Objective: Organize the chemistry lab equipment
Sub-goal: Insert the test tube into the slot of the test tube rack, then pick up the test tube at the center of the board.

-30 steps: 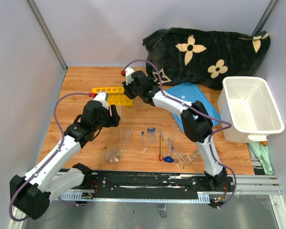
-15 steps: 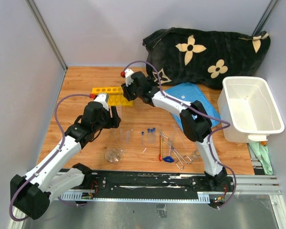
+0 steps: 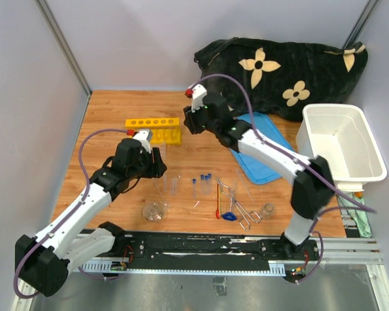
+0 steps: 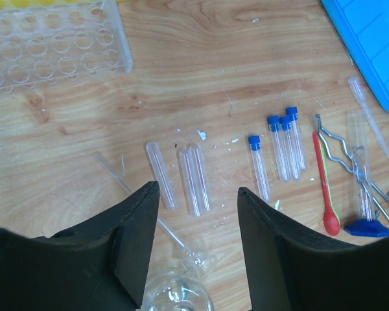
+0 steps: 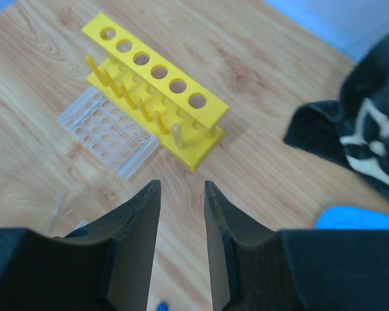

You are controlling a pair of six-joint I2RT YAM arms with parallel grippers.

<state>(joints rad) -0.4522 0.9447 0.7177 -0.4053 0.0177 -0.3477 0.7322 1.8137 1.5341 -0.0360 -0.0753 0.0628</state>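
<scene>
Bright, even overhead light, soft shadows, pics mostly sharp.

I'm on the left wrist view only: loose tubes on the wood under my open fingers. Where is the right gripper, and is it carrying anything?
Observer: The right gripper is open and empty, hovering just right of the yellow tube rack.
Operator: Anything past the tongs on my right?
Observer: A small glass beaker stands just right of the metal tongs.
Operator: And the tub?
Observer: The white tub sits at the table's right edge, with nothing visible inside.
</scene>
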